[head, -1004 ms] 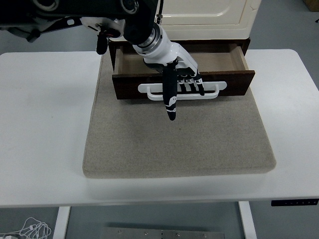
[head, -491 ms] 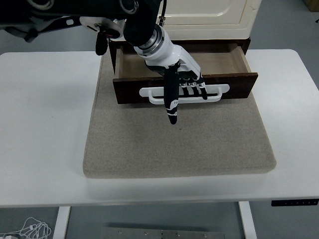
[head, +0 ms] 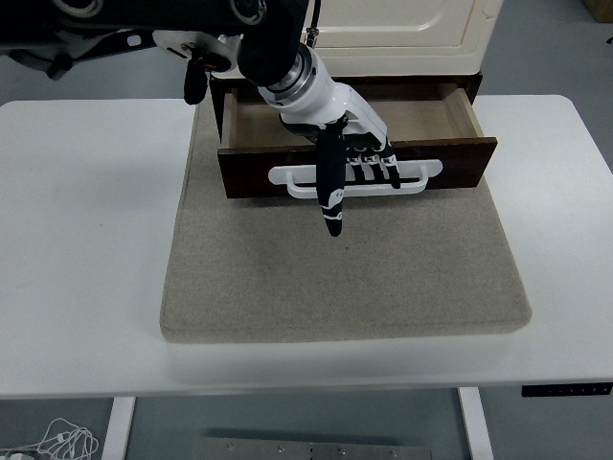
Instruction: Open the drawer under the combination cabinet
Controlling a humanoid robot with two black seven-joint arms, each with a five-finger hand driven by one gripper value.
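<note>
A dark brown wooden drawer [head: 450, 158] stands pulled open under the cream cabinet [head: 402, 24] at the table's far side. Its tan inside shows and looks empty. A white bar handle [head: 421, 172] runs across the drawer front. My left hand [head: 356, 163] reaches in from the upper left, over the open drawer. Its four fingers are hooked over the handle from above. The thumb [head: 331, 196] points down in front of the drawer front. The right arm is out of view.
The cabinet and drawer stand on a grey felt mat [head: 345, 278] that covers the middle of the white table [head: 86, 240]. A small black part [head: 194, 84] of the arm hangs near the drawer's left rear corner.
The drawer front has slid a little further toward the table's near edge and right, with my left hand still hooked on the handle.
</note>
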